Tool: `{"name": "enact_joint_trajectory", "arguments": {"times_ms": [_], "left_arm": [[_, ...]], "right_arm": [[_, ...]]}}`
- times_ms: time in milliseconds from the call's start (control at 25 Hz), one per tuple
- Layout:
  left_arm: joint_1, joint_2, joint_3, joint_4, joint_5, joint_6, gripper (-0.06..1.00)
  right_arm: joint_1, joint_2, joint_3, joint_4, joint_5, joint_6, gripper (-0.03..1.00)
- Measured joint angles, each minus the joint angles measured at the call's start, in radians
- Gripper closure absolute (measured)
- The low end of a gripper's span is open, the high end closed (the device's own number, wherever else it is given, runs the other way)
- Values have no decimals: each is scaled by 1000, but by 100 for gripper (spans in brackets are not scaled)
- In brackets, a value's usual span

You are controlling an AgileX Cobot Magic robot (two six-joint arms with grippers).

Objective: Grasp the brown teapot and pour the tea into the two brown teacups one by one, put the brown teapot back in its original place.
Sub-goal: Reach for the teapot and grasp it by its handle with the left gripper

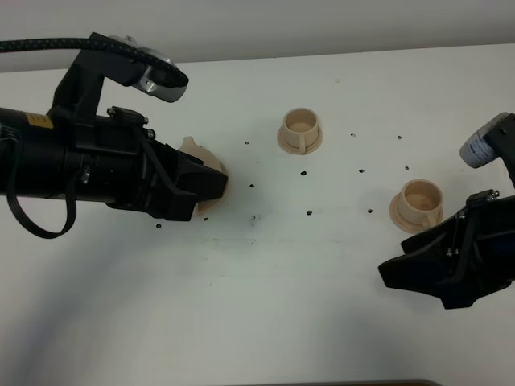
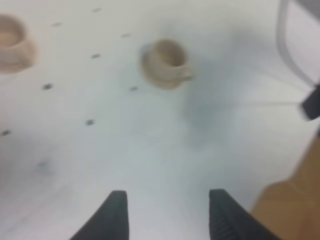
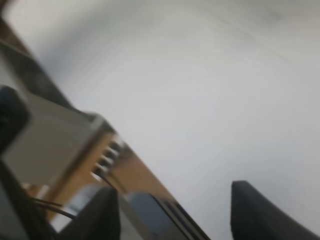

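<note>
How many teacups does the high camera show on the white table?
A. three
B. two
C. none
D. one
A: the left teacup, partly hidden by my left gripper, the middle teacup and the right teacup stand there, well apart from each other.
</note>
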Motion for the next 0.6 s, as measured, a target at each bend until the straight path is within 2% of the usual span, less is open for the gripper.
{"name": "enact_joint_trajectory", "arguments": {"times_ms": [80,240,440,600], "left_arm": [[0,1,-16,104,-4,-92,54],[0,25,-63,259,2,-241,54],[0,147,-160,370,57,-338,54],[0,260,-263,447,110,-380,54]], "right_arm": [[0,0,-34,-120,-1,113,51],[0,0,-78,-316,1,307,53],[0,0,-98,-545,6,502,54],[0,-21,-103,-749,56,688,54]]}}
